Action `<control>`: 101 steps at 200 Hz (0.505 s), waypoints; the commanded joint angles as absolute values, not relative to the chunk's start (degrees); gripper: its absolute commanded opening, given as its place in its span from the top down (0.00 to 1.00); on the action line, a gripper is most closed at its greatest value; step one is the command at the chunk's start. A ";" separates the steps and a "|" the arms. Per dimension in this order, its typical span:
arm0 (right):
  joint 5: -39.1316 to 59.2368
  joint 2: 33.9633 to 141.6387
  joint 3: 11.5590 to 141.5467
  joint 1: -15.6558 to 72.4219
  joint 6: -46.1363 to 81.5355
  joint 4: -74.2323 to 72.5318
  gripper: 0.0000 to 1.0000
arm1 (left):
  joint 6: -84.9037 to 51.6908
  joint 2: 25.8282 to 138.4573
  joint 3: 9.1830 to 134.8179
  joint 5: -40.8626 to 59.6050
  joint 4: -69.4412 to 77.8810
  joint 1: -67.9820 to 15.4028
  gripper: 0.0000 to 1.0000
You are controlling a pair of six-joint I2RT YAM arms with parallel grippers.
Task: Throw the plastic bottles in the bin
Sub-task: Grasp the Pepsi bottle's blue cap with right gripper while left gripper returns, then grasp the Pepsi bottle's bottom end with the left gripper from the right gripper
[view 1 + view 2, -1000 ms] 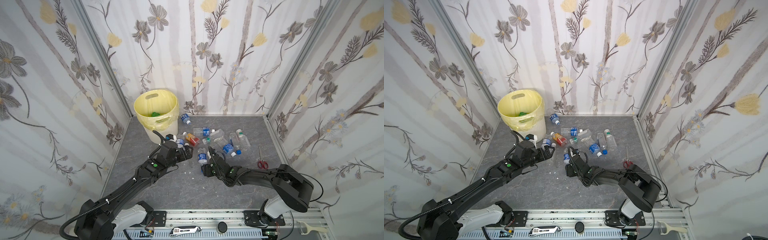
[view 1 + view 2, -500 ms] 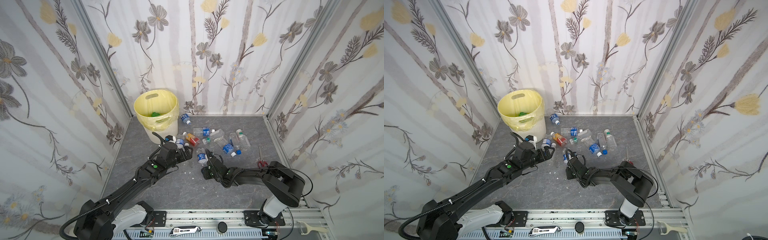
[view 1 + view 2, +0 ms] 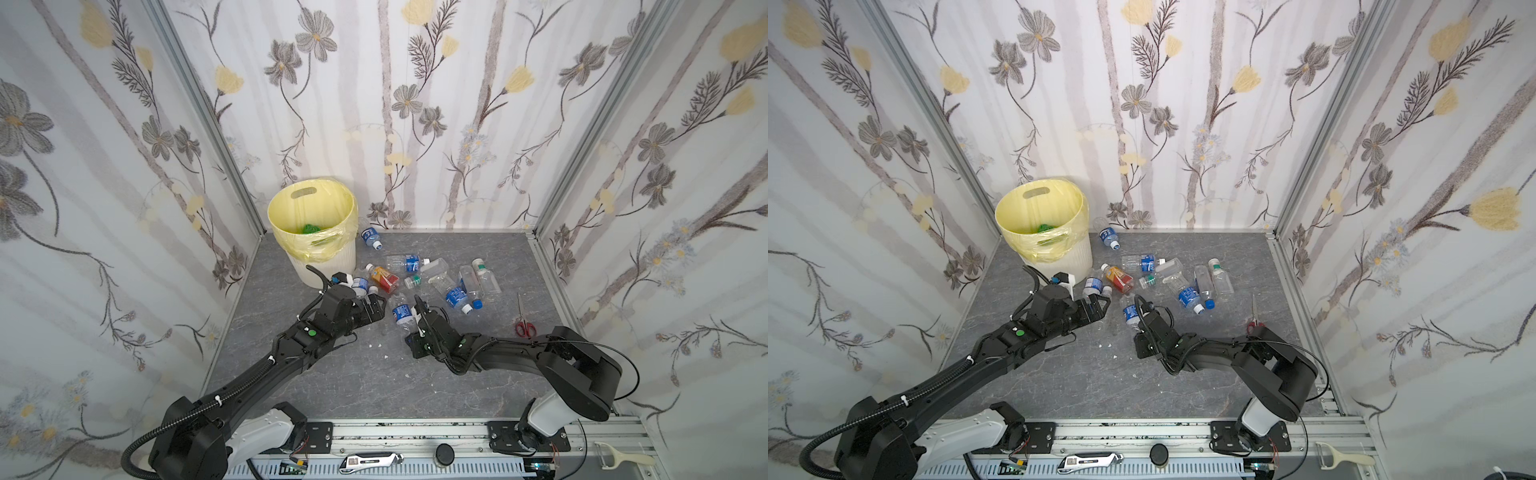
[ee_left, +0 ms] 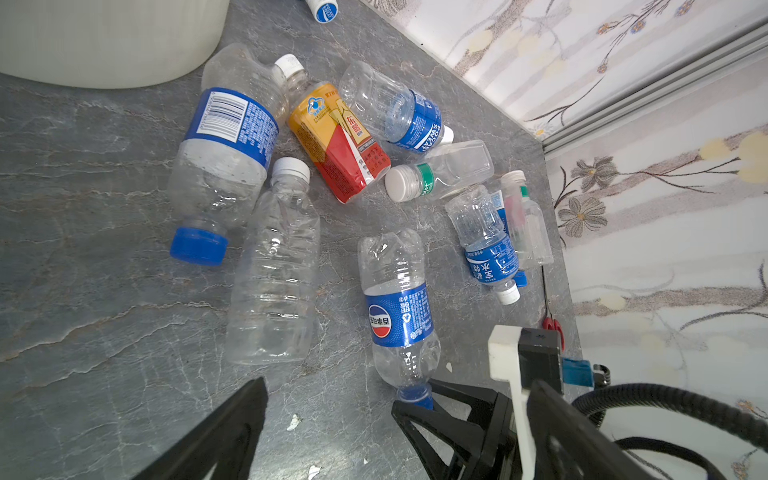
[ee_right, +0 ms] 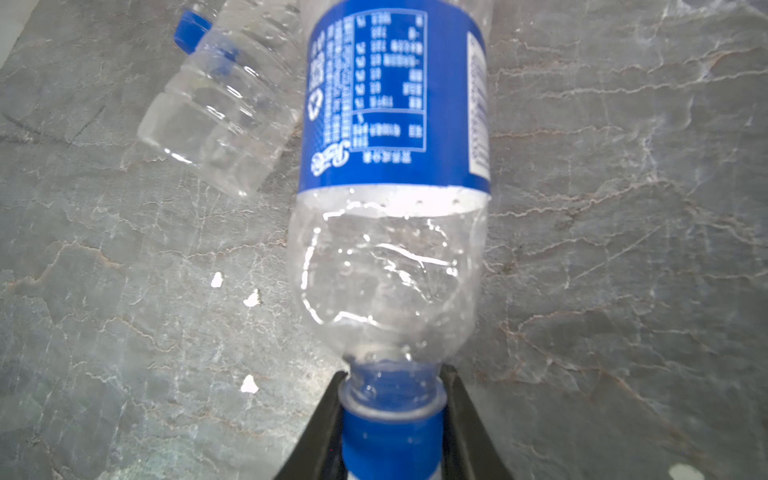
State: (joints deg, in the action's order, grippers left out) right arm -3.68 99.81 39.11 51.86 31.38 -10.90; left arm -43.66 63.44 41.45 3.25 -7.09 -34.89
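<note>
The right end effector [image 5: 392,424] is clenched on the blue cap and neck of the Pepsi bottle [image 5: 395,124]; its black fingers [image 5: 320,436] press the cap from both sides; the bottle's base points toward the far wall; whether it is lifted off the desk [image 3: 374,374] I cannot tell. In both top views this bottle sits mid-desk, just right of the left end effector [image 3: 379,308]; that one is released, jaws wide apart, grasping nothing; it hovers near the bin [image 3: 338,259], at the left edge of the heap.

A clear bottle [image 4: 274,270], white-capped and unlabelled, lies just ahead of the open jaws and just left of the Pepsi bottle; a blue-cap bottle [image 4: 224,145] lies beside it on the bin's side, its base close to the bin wall; the orange bottle [image 4: 338,141] lies against that one on the right.

The bin stands at the far left corner, upright, with a yellow liner folded over its rim; a green bottle [image 3: 309,228] lies inside it. One small bottle [image 3: 370,238] lies just right of the bin, near the far wall. The other bottles [image 3: 457,297] lie scattered right of centre, beyond the right end effector, several touching or overlapping. Red scissors [image 3: 524,324] lie further right, apart from the heap.
</note>
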 commanded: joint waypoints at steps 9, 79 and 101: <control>-1.59 97.05 40.71 51.24 27.55 -7.53 0.78 | -43.58 65.35 42.15 4.77 -5.81 -34.99 0.00; 0.00 93.70 42.69 50.09 24.01 -2.77 0.78 | -45.96 70.89 46.56 5.83 -4.58 -35.36 0.00; 0.13 93.05 45.34 50.05 23.51 -1.77 0.78 | -46.82 73.60 47.52 6.33 -3.68 -35.68 0.00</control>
State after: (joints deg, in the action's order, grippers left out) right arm -0.38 94.04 43.66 50.13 25.23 -2.20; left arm -45.30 71.44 46.41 5.82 -5.96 -35.48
